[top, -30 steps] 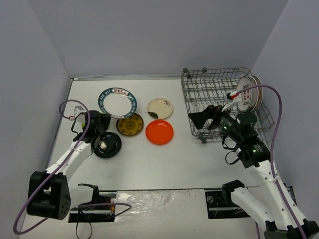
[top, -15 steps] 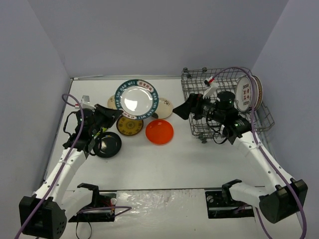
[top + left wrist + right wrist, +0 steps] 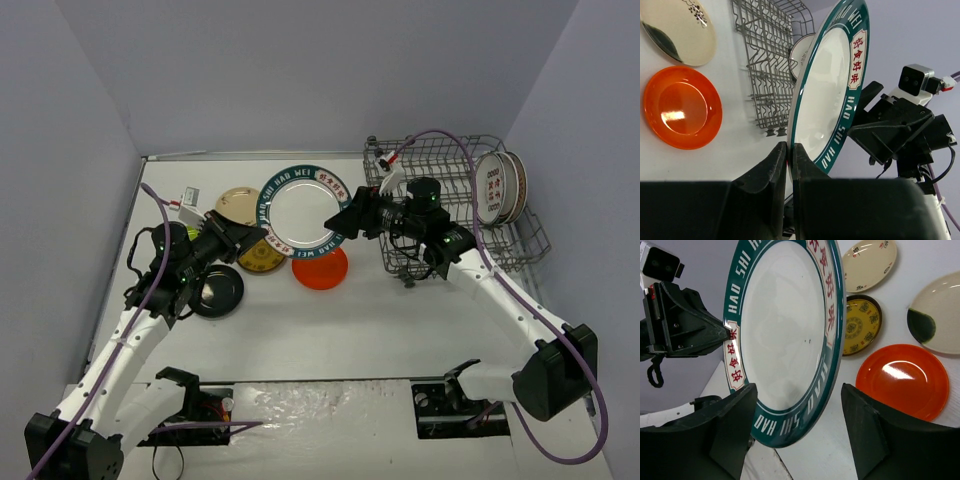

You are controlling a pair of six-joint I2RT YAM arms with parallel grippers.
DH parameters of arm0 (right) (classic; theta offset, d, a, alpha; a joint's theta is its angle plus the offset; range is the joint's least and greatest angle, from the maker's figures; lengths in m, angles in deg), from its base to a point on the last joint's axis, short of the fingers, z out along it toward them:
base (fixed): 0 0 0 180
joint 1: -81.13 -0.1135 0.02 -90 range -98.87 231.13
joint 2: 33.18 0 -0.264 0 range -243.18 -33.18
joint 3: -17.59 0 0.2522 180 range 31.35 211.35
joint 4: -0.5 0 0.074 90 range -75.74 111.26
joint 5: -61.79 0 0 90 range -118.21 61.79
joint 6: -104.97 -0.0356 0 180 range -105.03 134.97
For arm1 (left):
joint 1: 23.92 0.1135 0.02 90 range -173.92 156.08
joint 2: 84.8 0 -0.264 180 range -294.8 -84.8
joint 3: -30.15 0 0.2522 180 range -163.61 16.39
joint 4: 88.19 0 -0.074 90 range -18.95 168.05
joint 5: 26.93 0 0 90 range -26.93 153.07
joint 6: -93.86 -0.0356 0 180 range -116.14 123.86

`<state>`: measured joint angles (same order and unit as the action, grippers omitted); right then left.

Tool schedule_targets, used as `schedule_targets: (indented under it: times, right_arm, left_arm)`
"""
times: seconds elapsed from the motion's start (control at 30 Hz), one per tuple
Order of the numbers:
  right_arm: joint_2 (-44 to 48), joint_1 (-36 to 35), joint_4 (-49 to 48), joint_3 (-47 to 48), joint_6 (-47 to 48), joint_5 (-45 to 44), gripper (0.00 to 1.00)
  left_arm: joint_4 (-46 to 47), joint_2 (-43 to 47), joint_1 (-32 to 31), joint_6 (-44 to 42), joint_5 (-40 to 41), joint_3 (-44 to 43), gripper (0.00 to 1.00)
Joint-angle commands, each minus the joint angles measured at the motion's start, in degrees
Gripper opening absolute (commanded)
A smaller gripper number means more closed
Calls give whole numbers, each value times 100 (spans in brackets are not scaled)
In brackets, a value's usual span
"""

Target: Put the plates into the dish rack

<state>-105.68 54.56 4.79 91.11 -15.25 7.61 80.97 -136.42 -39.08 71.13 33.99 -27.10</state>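
Note:
My left gripper (image 3: 256,236) is shut on the rim of a large white plate with a green lettered rim (image 3: 303,210), holding it on edge in the air over the table's middle. In the left wrist view the fingers (image 3: 788,148) pinch the plate's edge (image 3: 832,85). My right gripper (image 3: 347,220) is open at the plate's right side. In the right wrist view (image 3: 799,388) the plate's lower rim (image 3: 785,330) lies between the wide-apart fingers without touching them. The grey wire dish rack (image 3: 450,145) stands at the back right and holds white red-patterned plates (image 3: 497,187).
On the table lie an orange plate (image 3: 322,268), a yellow-brown patterned plate (image 3: 256,258), a black plate (image 3: 218,290) and a cream plate (image 3: 233,203). A cream plate with a dark patch (image 3: 940,320) shows in the right wrist view. Grey walls enclose the table.
My left gripper lifted the green-rimmed plate off the table and carried it right toward the rack. My right arm swung left from the rack to the plate's edge.

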Motion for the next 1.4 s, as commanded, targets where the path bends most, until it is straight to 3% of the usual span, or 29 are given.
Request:
schedule_targets:
  times: [0.0,0.2,0.3,0.37,0.4,0.57,0.7,0.83,1.0,1.17,1.37]
  right_arm:
    - [120,-91,-585,309,-58,-110,42]
    - [415,-87,-487,146,-11,-507,2]
    - [560,-85,-360,98,50,-747,0]
    - [694,-67,-272,107,149,-955,0]
    - [729,-67,-158,125,203,-1027,0]
    - [859,7,660,437,976,-1835,0]
    - [880,236,1449,854,1776,-2688,0]
    - [804,766,1604,1096,2844,-3642,0]
    - [211,1710,1533,1549,4036,-4499,0]
    - [-571,2396,1031,1969,4729,-5005,0]
    - [-1626,2627,446,2478,5395,-5654,0]
  left_arm:
    - [513,233,-49,-119,-264,-485,0]
    - [459,332,-49,-178,-282,-352,0]
    - [326,355,-49,-249,-299,-293,0]
    - [221,381,-49,-374,-291,-265,8]
    - [31,390,-49,-446,-272,-256,24]
    - [-1301,514,-49,-1427,249,-412,76]
    - [-2800,606,-40,-2452,1278,-773,96]
    - [-3962,785,-40,-3607,2570,-1089,97]
    - [-4205,1053,-40,-4420,3621,-979,97]
    - [-3867,1322,-40,-4833,3883,-464,97]
    - [-3586,1353,-40,-4941,3888,-214,97]
